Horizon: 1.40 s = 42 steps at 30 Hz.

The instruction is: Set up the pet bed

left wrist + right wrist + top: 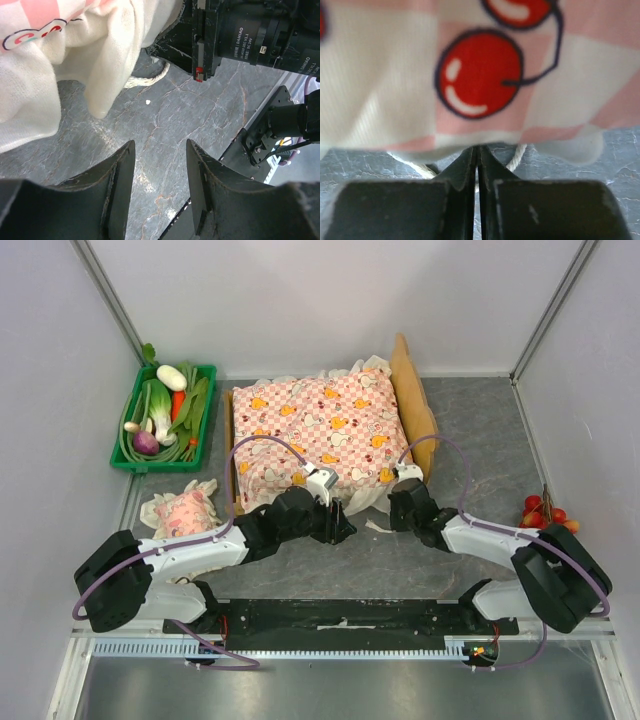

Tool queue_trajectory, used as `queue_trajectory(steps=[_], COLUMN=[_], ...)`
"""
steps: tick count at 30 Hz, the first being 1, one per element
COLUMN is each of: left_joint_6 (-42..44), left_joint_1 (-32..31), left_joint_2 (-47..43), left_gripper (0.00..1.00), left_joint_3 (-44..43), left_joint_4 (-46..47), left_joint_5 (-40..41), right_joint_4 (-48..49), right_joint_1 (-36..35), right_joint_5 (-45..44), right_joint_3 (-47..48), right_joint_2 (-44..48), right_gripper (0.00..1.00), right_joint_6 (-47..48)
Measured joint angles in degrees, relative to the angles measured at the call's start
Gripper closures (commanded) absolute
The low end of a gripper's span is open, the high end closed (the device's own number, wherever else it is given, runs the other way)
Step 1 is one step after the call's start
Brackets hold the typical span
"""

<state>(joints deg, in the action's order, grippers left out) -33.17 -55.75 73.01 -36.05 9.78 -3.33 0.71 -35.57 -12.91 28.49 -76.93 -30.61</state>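
Observation:
The pet bed [416, 392] is a light-wood frame at the back middle of the table, its curved headboard on the right. A pink-checked frilled mattress [315, 430] lies on it and hides the base. My right gripper [392, 496] is at the mattress's near right edge. In the right wrist view its jaws [479, 150] are shut below the hem of the mattress [470, 75]. My left gripper [350, 528] hovers low over the table in front of the bed, open with nothing between its fingers [160, 165]. The mattress frill [50, 60] hangs to its upper left.
A small pink frilled pillow [185, 510] lies left of the bed's near corner. A green tray [120, 455] of vegetables stands at the back left. Red tomatoes [545, 512] lie at the right wall. A white cord [147, 80] trails on the table under the frill.

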Motion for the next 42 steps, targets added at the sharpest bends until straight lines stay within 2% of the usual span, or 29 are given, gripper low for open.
queue_trajectory(steps=[4,7,11,15,21,27,42], left_joint_6=[-0.2,-2.5,-9.4,-16.7,-25.2,-30.8,-38.1], left_joint_1=[0.0,0.0,0.0,-0.8,-2.5,-4.3,-4.9], left_joint_2=[0.0,0.1,0.9,3.6,10.5,16.1,26.7], left_gripper=[0.46,0.46,0.46,0.46,0.46,0.46,0.46], left_joint_3=[-0.3,-1.2,-2.8,-3.4,-3.8,-3.8,-5.7], left_joint_4=[-0.3,-0.3,1.3,4.3,9.9,15.4,24.8], left_joint_5=[0.0,-0.2,-0.5,-1.5,-2.7,-4.7,-4.4], right_joint_4=[-1.8,-5.2,-9.5,-14.3,-22.5,-26.6,-28.9], right_joint_1=[-0.2,-0.2,-0.2,-0.2,-0.2,-0.5,-1.1], right_joint_5=[0.5,2.0,4.4,7.2,11.4,14.5,16.4], right_joint_3=[-0.7,-1.1,-1.1,-1.1,-1.1,-1.1,-1.1], right_joint_2=[2.4,7.5,18.8,25.6,30.1,31.1,32.8], right_gripper=[1.00,1.00,1.00,1.00,1.00,1.00,1.00], right_joint_6=[0.3,0.2,-0.9,-2.0,-3.1,-4.4,-6.5])
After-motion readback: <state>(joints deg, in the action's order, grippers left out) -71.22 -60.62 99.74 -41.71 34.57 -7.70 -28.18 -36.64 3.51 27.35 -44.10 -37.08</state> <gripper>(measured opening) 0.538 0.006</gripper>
